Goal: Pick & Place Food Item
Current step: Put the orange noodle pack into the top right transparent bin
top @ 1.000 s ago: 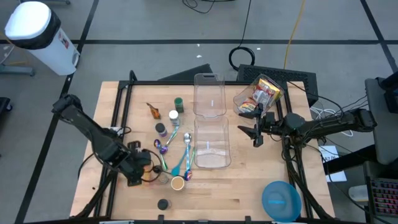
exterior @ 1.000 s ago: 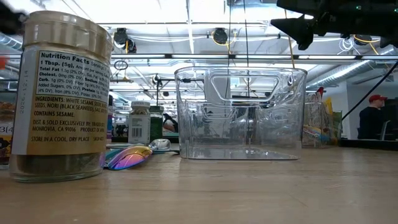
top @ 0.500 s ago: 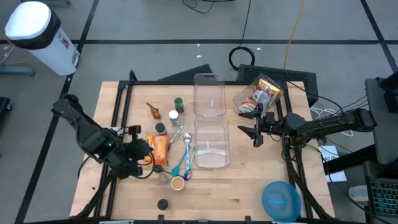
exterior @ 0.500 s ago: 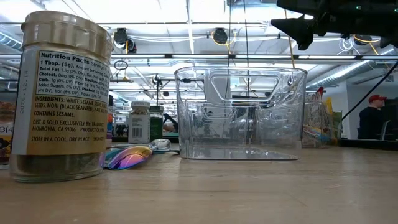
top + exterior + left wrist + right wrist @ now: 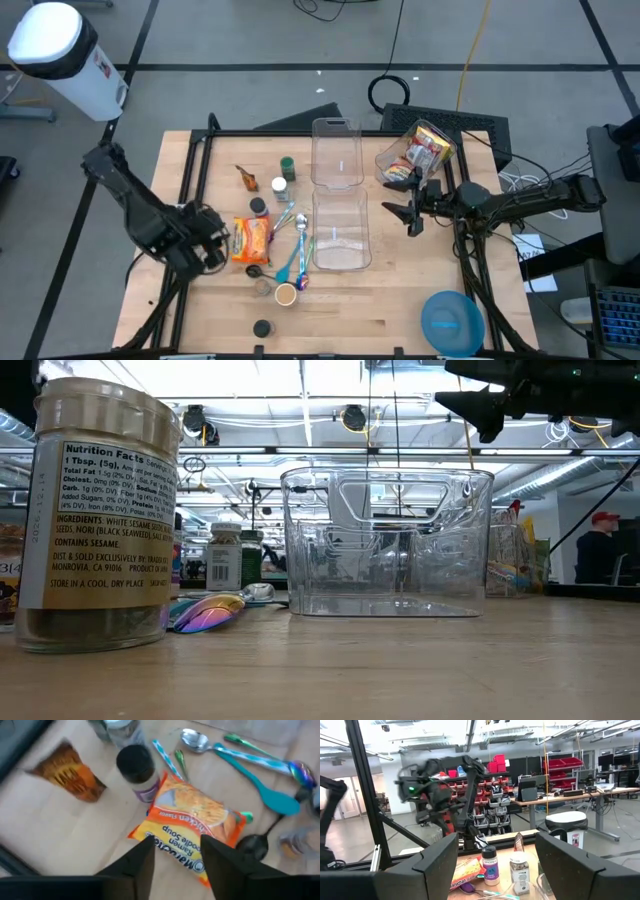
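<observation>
Wooden table, shelved workshop behind

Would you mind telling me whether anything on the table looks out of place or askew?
The orange ramen packet lies askew on top of the spoons, beside the purple-labelled jar, rather than in the clear bin. The left gripper, open, hovers just beside it. Farther back, a clear tub of snacks stands turned at an angle.

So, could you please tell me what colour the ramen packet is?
The ramen packet is orange and yellow, clearest in the left wrist view.
</observation>
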Tool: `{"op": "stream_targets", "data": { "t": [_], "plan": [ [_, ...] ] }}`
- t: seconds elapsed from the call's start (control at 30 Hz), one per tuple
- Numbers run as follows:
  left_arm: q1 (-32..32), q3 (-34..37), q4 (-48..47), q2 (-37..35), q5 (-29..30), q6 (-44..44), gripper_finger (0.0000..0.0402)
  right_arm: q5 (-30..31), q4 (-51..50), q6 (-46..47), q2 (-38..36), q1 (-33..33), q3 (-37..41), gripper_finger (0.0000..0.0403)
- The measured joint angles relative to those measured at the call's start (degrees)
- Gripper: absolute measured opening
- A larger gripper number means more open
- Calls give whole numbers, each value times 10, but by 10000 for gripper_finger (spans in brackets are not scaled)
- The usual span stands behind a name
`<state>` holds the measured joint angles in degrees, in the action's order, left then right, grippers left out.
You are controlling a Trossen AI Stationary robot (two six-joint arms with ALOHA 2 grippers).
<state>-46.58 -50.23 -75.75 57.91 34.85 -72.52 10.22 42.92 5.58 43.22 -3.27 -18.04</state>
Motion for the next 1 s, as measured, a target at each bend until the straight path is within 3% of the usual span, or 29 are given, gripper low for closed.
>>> {"op": "stream_targets", "data": {
  "t": [0.2, 0.37, 0.47, 0.63, 1.0],
  "plan": [
    [17, 139, 111, -155, -2, -52, 229, 0, 3, -2, 6, -14, 0, 256],
    [51, 224, 186, -218, -5, -26, 256, 1, 6, -3, 8, -15, 0, 256],
    [77, 255, 235, -229, -3, 14, 259, 1, 6, -3, 8, -15, 0, 256],
    [131, 289, 248, -225, -6, 10, 254, 1, 6, -4, 8, -15, 0, 256],
    [234, 350, 394, -223, -79, 122, 258, 2, 6, -5, 8, -15, 0, 256]
  ]
}}
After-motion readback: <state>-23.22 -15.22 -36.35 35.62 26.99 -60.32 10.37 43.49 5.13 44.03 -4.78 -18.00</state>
